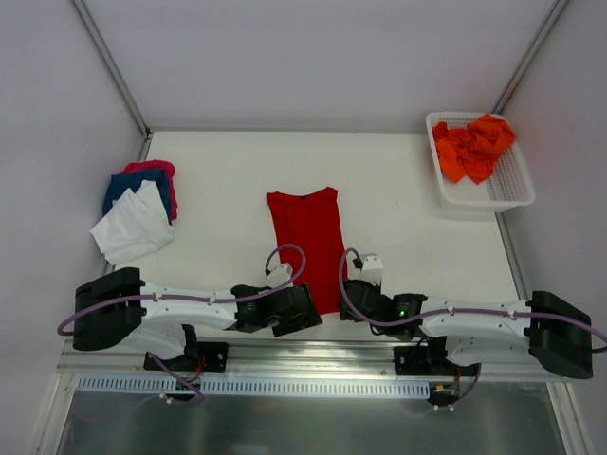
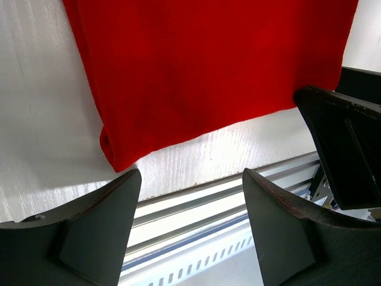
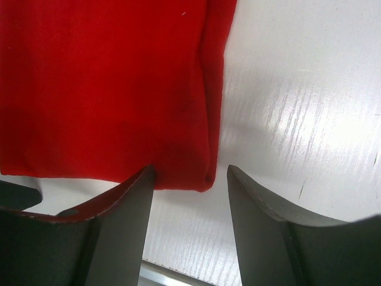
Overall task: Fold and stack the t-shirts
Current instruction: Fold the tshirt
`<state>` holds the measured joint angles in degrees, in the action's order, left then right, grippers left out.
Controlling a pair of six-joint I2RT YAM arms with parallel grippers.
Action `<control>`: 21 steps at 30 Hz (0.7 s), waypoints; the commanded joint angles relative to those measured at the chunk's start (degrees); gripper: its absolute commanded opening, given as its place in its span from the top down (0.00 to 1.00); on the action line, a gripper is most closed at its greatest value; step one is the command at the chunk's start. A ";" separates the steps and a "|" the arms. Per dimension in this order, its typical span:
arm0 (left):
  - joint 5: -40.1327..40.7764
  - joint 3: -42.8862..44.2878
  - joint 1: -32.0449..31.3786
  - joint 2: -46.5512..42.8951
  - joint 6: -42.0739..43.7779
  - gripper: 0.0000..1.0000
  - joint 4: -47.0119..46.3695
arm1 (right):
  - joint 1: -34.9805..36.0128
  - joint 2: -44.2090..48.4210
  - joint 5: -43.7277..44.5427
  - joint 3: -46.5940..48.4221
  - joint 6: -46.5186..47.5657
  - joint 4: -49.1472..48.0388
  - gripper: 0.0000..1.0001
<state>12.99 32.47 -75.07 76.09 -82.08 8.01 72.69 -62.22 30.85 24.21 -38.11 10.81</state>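
A: Where's the deep red t-shirt (image 1: pixel 305 237)?
B: Mid-table, its hem toward 6 o'clock. The left gripper (image 2: pixel 189 182) and right gripper (image 3: pixel 190 173) both stand released, empty, at its hem corners.
A: The risk?
B: Either may pinch just the top layer or miss the corner, so the fold would likely skew.

- red tee (image 1: pixel 305 232): flat, folded narrow, near hem just ahead of left claw (image 2: pixel 190 223) and right claw (image 3: pixel 190 199)
- white tee (image 1: pixel 133 229), blue tee (image 1: pixel 133 185), pink tee (image 1: pixel 152 168): piled, far left of left claw
- orange tees (image 1: pixel 474 147): crumpled, far beyond right claw

white mesh basket (image 1: pixel 512 182), far right corner of white table (image 1: pixel 228 161)
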 commanded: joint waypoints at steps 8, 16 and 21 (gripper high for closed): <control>4.85 -0.56 -0.69 0.46 -0.18 0.28 17.12 | 0.53 0.08 1.40 2.42 -0.74 0.88 0.44; 8.80 -1.71 -0.69 -0.95 -2.55 0.27 20.64 | 0.62 0.43 1.49 2.43 -0.48 0.88 0.44; 12.06 -3.46 -0.52 -1.21 -0.28 0.24 16.35 | 0.97 0.43 1.40 2.77 -0.30 0.79 0.44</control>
<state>20.97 33.43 -75.37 73.65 -84.42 18.70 73.10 -62.22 31.05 24.21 -38.09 10.85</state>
